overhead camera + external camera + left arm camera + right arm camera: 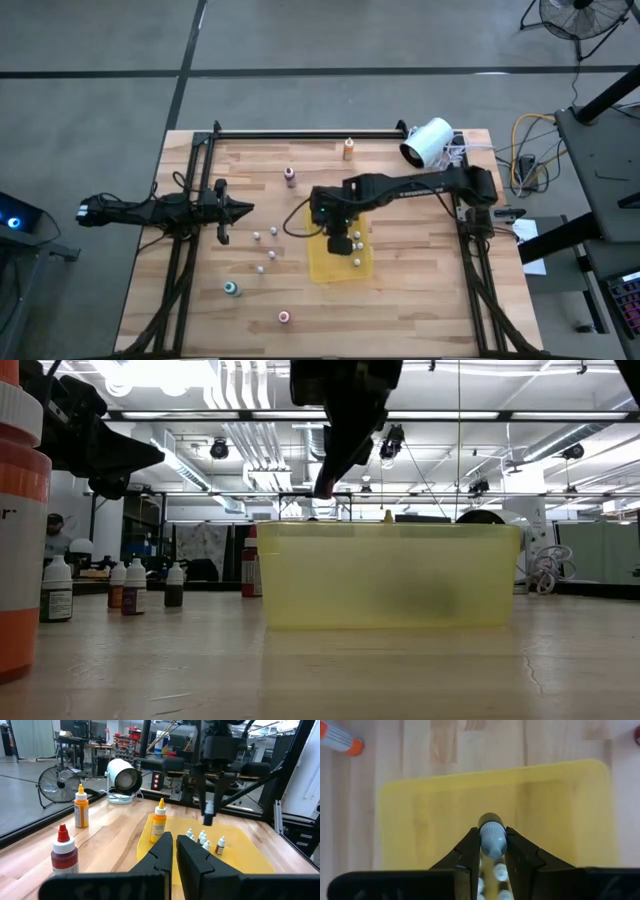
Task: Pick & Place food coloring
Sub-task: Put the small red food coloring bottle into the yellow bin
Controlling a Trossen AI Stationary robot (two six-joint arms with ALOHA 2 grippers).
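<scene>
The food coloring bottles are scattered over the wooden table. The taller ones stand upright: orange top (348,148), maroon top (290,176), teal top (231,288), pink top (284,317). Several small whitish ones stand left of the yellow tray (340,258), e.g. (271,254), and a few stand inside it (202,838). My right gripper (492,851) hangs over the tray, shut on one small bottle (492,839). My left gripper (238,210) hovers at the table's left, shut, touching nothing. My right gripper pinches a small bottle between its two fingers (470,851), which come from above and point down. The grey-white cap end (493,836) shows between the fingertips. The bottle is lifted clear above the tray floor (208,811).
A white cylinder device (427,141) lies at the far right of the table. A black frame rail (300,132) runs along the far edge. In the low view an orange-labelled bottle (20,510) stands very close to the camera. Bare wood lies near the right and near edges.
</scene>
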